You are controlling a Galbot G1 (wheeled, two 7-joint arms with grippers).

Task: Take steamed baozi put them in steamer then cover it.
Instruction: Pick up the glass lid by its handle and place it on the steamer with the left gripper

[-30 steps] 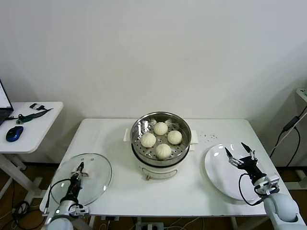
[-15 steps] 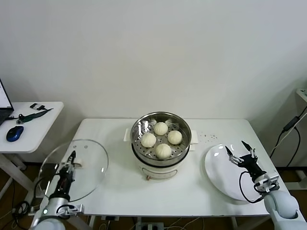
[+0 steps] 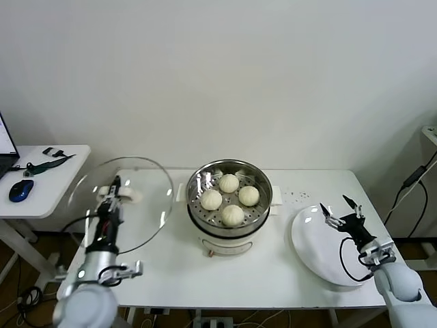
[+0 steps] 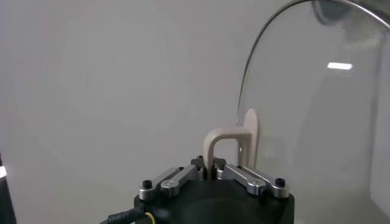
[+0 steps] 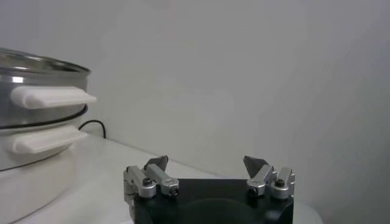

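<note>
Baozi [image 3: 232, 215] sit in the steamer [image 3: 229, 197]; lid [image 3: 123, 202] aloft at its left.
My left claw [image 3: 113, 192] pinches the lid's handle [image 4: 234, 141]; right claw [image 3: 341, 212] spread above the plate [image 3: 314, 249] on the tabletop [image 3: 171, 263].

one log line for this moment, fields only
left claw: shut on lid handle, lid lifted | right claw: open over plate | buns: four in steamer
</note>
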